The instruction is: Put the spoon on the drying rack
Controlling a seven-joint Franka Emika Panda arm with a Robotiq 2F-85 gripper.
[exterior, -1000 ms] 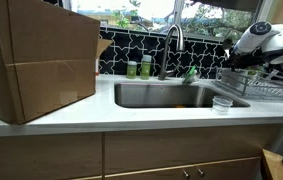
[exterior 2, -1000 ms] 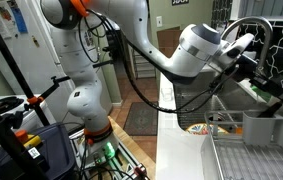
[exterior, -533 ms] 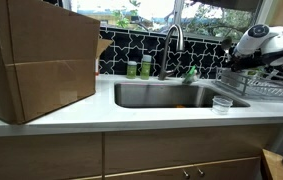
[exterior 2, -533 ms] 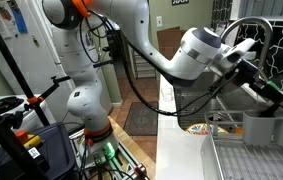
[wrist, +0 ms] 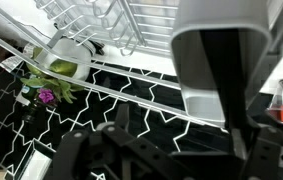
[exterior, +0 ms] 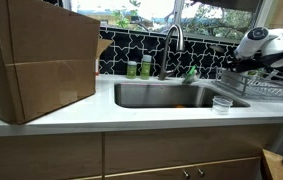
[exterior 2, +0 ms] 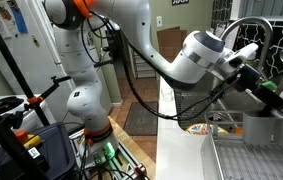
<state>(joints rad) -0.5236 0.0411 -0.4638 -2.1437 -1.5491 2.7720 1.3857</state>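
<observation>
The drying rack, a low silver wire rack, stands on the counter beside the sink; its wires also cross the top of the wrist view. My gripper hangs just over the rack. In an exterior view the gripper sits above a grey box-shaped holder on the rack. In the wrist view the dark fingers stand wide apart, open, and black tile and a dark utensil handle show between them. I cannot make out the spoon in any view.
A steel sink with a tall faucet fills the middle of the counter. A small clear cup stands by the rack. A big cardboard box takes up the far end. Green bottles sit behind the sink.
The jaws have spread from nearly shut to wide open. The wrist has shifted slightly further over the rack.
</observation>
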